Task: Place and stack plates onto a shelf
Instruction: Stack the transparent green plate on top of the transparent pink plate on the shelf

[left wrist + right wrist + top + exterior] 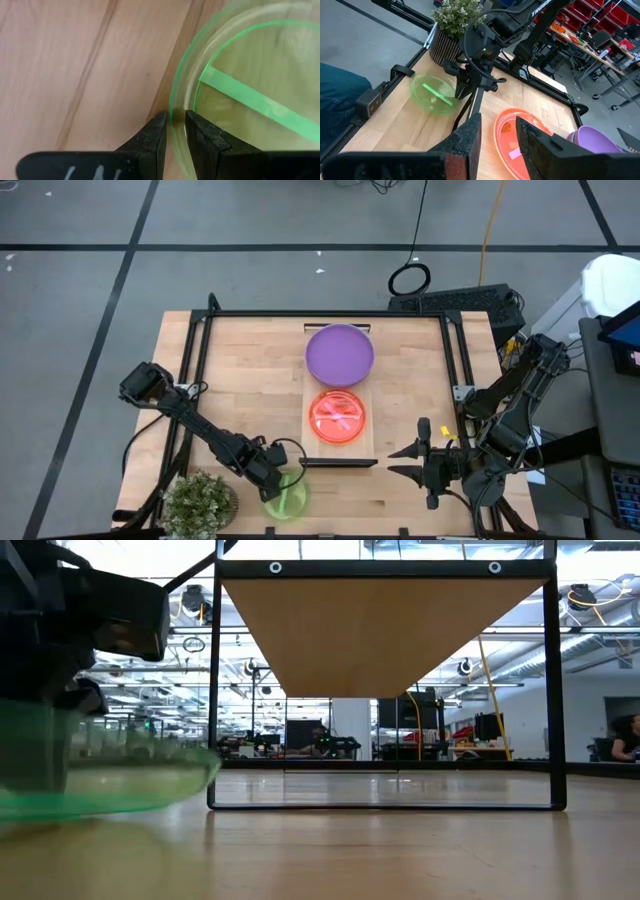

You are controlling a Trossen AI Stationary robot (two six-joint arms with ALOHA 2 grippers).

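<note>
With its fingers astride the rim of the green plate (250, 95), the left claw (175, 131) is set for the sensible hold. Thin, light plastic looks slippery. Well off, the right claw (497, 132) waits apart.

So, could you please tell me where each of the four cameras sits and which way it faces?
High view: overhead, looking straight down on the table; both arms show.
Low view: at tabletop height, looking level under the shelf; the left gripper shows.
Left wrist view: on the left arm, looking down past its fingers, part open around the green plate's rim.
Right wrist view: on the right arm, looking across the table past the open right gripper at the left arm.
All four views share the green plate.
</note>
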